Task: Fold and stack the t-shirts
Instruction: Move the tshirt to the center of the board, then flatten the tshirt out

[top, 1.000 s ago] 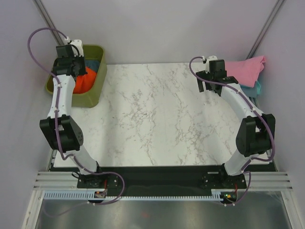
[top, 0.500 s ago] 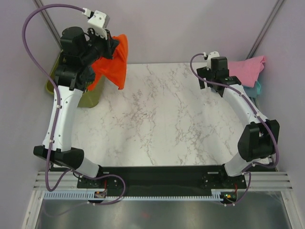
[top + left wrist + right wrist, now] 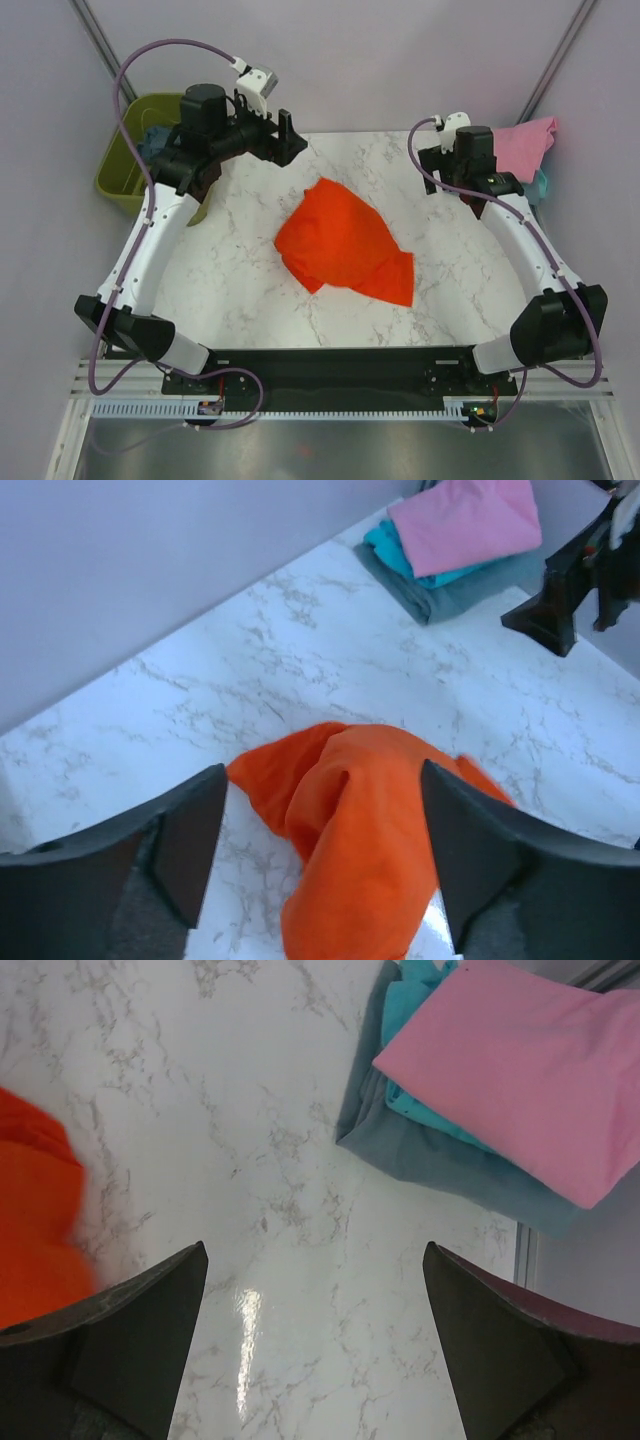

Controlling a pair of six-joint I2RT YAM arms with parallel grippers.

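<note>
Having just dropped from the left gripper (image 3: 288,138), now wide open and empty, the bright orange-red cotton t-shirt (image 3: 345,248) lies crumpled mid marble tabletop (image 3: 230,290), so flattening and folding looks next; right gripper (image 3: 312,1250) hangs open, empty, beside the pink-topped folded stack (image 3: 500,1070).

White marble-look table (image 3: 240,290) — pale lilac walls (image 3: 400,60) on three sides.

Loose t-shirt (image 3: 345,245) at table (image 3: 240,290) centre; t-shirt stack (image 3: 527,148) at 2 o'clock; basket (image 3: 118,170) at 10 o'clock.
</note>
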